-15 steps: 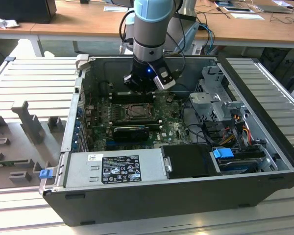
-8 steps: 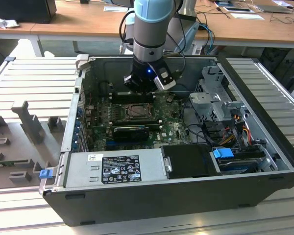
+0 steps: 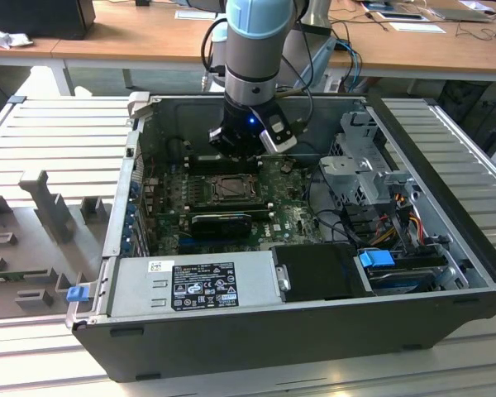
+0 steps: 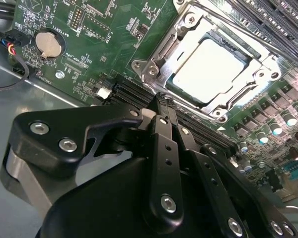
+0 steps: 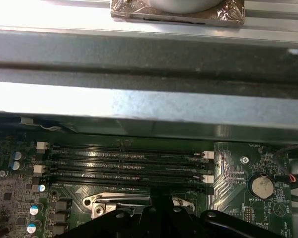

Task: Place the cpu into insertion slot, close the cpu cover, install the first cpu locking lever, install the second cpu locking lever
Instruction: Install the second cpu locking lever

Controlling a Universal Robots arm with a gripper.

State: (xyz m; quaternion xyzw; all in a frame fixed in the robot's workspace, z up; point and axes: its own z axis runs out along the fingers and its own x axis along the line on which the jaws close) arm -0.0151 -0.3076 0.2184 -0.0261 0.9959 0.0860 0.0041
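Black gripper [image 4: 161,101] fingers, seemingly closed and empty, are hovering just beside the cpu [image 4: 211,69], seated under its cpu cover [image 4: 164,49].

Looking down over the green motherboard [image 5: 228,173] here: a bank of long black memory slots [image 5: 126,166] runs across it, with white latches at the ends. A round coin battery [image 5: 262,186] sits off to one side, and small silver-topped capacitors [image 5: 17,158] sit on the other. The grey case wall [image 5: 149,106] stands behind the slots. The black gripper [image 5: 161,218] pokes in right by a shiny metal bracket [image 5: 107,204].
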